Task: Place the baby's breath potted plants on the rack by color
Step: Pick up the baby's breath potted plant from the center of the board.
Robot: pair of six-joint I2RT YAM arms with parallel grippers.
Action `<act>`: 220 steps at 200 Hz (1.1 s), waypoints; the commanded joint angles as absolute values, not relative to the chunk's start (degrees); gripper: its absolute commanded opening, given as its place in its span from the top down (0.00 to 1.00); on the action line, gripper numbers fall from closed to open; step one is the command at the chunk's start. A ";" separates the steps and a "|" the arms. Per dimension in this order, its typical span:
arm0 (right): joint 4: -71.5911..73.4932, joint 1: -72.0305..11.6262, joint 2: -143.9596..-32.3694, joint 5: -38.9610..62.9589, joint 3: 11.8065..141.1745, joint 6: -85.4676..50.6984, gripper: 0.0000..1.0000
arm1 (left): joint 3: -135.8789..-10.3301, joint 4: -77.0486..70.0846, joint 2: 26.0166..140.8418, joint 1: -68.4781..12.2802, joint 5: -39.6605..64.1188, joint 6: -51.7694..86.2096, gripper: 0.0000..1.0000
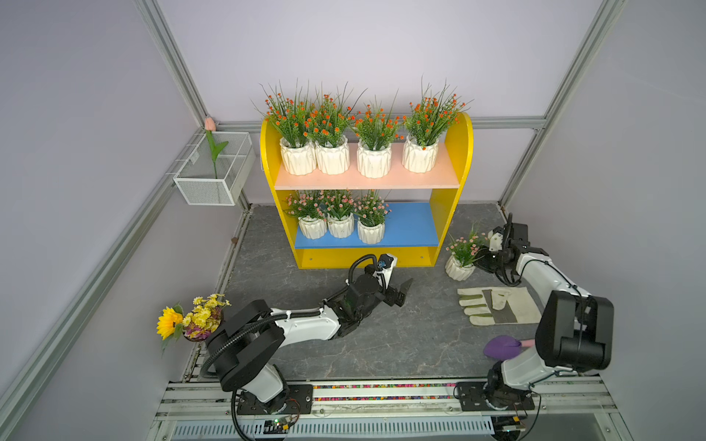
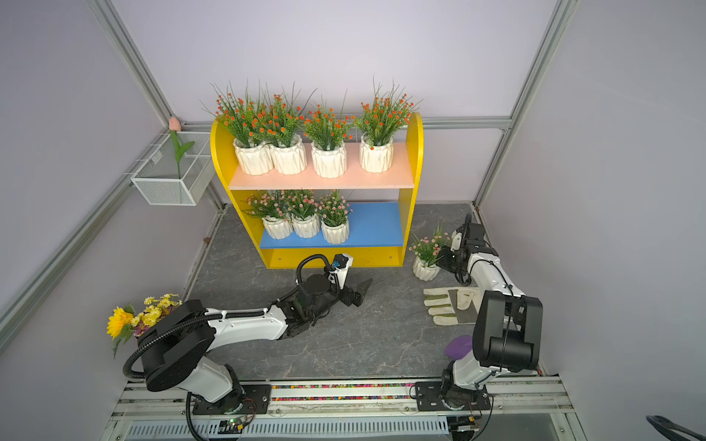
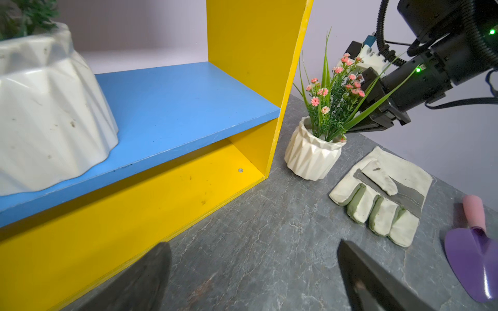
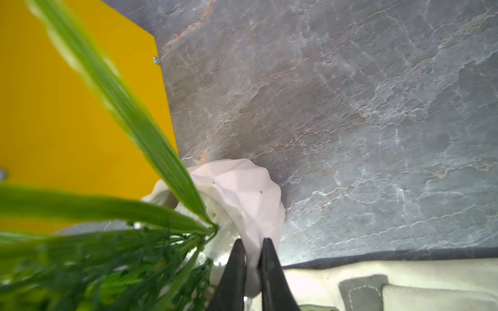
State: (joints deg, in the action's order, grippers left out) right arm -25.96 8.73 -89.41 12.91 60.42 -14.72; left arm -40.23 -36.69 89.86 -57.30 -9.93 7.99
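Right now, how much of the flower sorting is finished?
Done: four orange plants on the pink upper shelf, three pink plants on the blue lower shelf. In hand: the right gripper is shut on the last pink plant's pot, on the table beside the rack. Left gripper open, empty. Left: shelving it.

The rack (image 1: 445, 214) stands at the rear centre of the table (image 1: 401, 343), with four potted plants (image 1: 374, 158) in a row on its upper board (image 1: 443, 176) and three potted plants (image 1: 340, 226) grouped at the left end of its lower board (image 1: 410, 225). The eighth potted plant (image 1: 459, 268) stands on the table just right of the rack, the glove (image 1: 496, 307) in front of it and the trowel (image 1: 500, 345) further forward. The wire basket (image 1: 206, 193), holding the tulip stem (image 1: 214, 152), hangs left of the rack; the bouquet (image 1: 191, 319) sits at the table's left edge.
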 commanded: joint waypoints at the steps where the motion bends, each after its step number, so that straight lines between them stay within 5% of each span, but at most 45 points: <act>1: -26.30 7.46 -84.99 14.57 58.47 -14.06 0.89 | -39.51 -40.23 91.77 -57.57 -7.85 6.80 0.01; 108: -30.72 0.01 -73.30 16.19 52.05 -13.12 0.89 | -37.46 -52.36 98.69 -57.79 -4.50 4.60 0.00; 220: -27.64 -11.34 -73.21 18.85 52.75 -17.24 0.89 | -39.09 -58.89 103.47 -64.32 -8.60 -2.06 0.00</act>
State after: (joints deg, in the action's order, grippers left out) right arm -31.38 -9.58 -73.93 15.70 51.35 -15.38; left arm -37.93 -55.18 102.08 -63.02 -5.89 0.78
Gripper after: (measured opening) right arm 0.116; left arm 0.999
